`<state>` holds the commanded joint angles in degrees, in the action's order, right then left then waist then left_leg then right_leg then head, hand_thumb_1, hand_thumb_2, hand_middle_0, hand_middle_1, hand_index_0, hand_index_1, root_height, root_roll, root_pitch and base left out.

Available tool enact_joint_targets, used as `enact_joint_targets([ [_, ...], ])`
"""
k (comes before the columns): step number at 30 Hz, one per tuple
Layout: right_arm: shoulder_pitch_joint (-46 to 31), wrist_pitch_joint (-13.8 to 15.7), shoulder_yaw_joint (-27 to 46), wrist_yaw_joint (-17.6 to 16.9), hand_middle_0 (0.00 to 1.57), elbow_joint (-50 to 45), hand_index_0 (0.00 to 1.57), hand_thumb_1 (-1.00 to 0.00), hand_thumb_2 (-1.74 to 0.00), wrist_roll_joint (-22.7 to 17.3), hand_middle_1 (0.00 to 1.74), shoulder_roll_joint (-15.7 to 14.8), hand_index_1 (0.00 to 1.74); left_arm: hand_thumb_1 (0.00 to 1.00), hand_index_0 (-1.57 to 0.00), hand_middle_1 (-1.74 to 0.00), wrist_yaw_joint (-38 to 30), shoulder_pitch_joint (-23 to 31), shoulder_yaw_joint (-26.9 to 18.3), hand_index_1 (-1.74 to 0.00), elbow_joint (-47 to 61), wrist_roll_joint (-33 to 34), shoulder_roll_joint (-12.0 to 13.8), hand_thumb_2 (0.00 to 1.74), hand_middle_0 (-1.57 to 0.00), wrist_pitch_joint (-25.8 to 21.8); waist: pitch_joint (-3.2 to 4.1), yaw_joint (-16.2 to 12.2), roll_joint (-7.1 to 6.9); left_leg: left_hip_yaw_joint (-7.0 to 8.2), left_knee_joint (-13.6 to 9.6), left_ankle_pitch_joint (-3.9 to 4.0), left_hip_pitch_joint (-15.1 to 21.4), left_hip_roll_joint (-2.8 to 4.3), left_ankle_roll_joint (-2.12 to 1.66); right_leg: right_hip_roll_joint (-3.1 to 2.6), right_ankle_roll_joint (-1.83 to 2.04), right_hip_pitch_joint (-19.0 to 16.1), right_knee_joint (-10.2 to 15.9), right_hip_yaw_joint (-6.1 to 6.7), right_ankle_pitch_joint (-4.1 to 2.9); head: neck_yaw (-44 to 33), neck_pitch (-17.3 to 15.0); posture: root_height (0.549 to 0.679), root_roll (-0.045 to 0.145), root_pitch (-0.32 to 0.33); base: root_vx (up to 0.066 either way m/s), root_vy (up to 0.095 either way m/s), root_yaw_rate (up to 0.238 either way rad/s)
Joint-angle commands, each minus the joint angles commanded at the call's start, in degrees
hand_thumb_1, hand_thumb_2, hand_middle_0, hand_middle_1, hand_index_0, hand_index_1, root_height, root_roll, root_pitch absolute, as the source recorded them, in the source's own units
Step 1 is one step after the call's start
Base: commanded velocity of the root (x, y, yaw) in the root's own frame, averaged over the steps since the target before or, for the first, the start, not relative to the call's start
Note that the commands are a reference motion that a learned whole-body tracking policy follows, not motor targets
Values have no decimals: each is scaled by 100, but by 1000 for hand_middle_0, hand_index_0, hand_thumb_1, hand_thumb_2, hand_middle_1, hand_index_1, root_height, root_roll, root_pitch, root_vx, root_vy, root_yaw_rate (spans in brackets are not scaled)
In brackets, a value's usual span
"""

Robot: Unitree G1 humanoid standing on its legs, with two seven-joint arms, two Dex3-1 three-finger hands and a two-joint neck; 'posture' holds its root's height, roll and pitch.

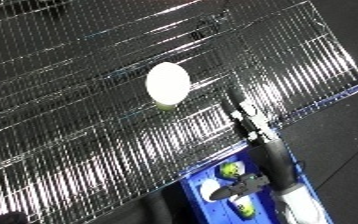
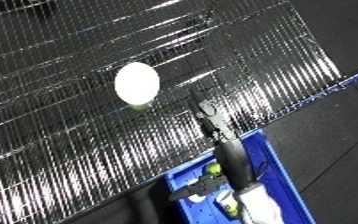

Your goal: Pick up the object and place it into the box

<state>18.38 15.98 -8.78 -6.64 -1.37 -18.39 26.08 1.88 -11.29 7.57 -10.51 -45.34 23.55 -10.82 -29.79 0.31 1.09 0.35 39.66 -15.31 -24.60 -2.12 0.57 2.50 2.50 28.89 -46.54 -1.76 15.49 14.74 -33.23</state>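
A white round object (image 1: 168, 82) with a pale yellow-green lower edge rests on the shiny wire rack (image 1: 78, 135), near the middle of the view. My right hand (image 1: 280, 162) comes up from the lower right over the blue bin (image 2: 273, 156). Its fingers (image 1: 246, 122) stretch out straight over the rack's near edge, pointing toward the white object. They stop short of it, to its lower right, and hold nothing. The thumb (image 1: 248, 184) sticks out to the left above the bin. My left hand is out of sight.
The bin holds yellow-green containers (image 1: 231, 170) and a whitish round item (image 1: 209, 191). The rack's grid spans most of the view, slanting down to the left. Dark floor (image 1: 349, 145) lies to the right of the rack and bin.
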Motion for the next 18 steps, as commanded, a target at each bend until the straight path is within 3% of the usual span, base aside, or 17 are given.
enact_joint_targets([
  [7, 235, -25, -41, -195, 0, 294, 0, 0, 0, -6, 0, -46, 0, 1000, -1570, -1740, 85, 25, 20, -1740, 22, 21, 55, 1740, -1570, 99, 0, 116, 24, -2, 101, -14, -140, -15, 23, 69, 7, 143, -139, -81, 10, 121, 234, 630, 51, 20, 43, -6, 110],
  [18, 480, 19, 106, -487, 0, 587, 0, 0, 0, -23, 0, 22, 0, 1000, -1570, -1740, 149, 119, 49, -1740, 60, -38, 145, 1740, -1570, 182, 0, 164, 93, 33, 303, -115, -345, -30, 54, 96, 20, 400, -365, -88, 34, 307, 436, 623, 47, 28, 41, 13, 45],
])
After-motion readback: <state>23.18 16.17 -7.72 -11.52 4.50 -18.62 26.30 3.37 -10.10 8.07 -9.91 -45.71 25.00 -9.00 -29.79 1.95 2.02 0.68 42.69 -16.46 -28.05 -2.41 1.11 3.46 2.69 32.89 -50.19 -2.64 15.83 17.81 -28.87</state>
